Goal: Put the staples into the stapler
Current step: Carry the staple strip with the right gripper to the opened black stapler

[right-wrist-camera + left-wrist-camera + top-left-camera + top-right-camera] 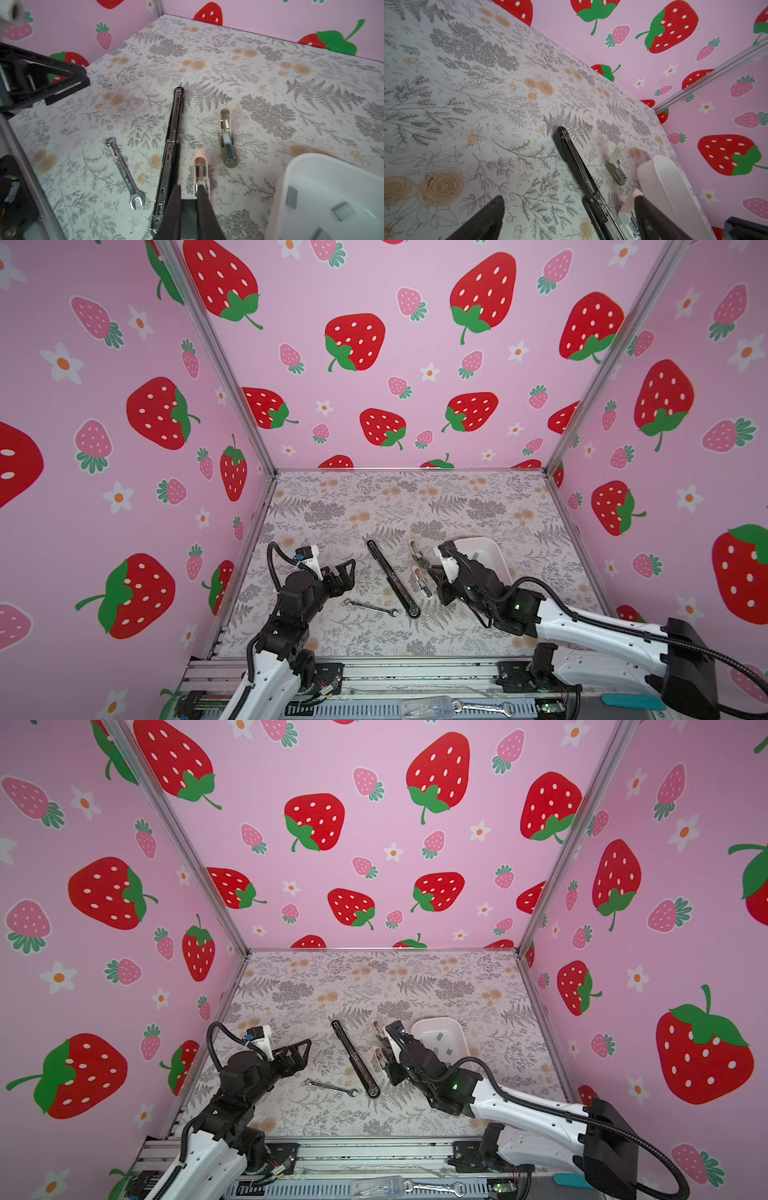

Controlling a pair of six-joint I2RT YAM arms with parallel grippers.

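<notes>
Left end effector [569, 198] gapes empty; right end effector [189, 186] closed on a block of staples, beside stapler [392, 578].

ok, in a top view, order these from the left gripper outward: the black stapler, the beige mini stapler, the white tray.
1. stapler: nearest, just right of the open left gripper.
2. beige mini stapler: beyond the stapler, further right and back.
3. white tray: farthest right, with the staples inside.
</notes>
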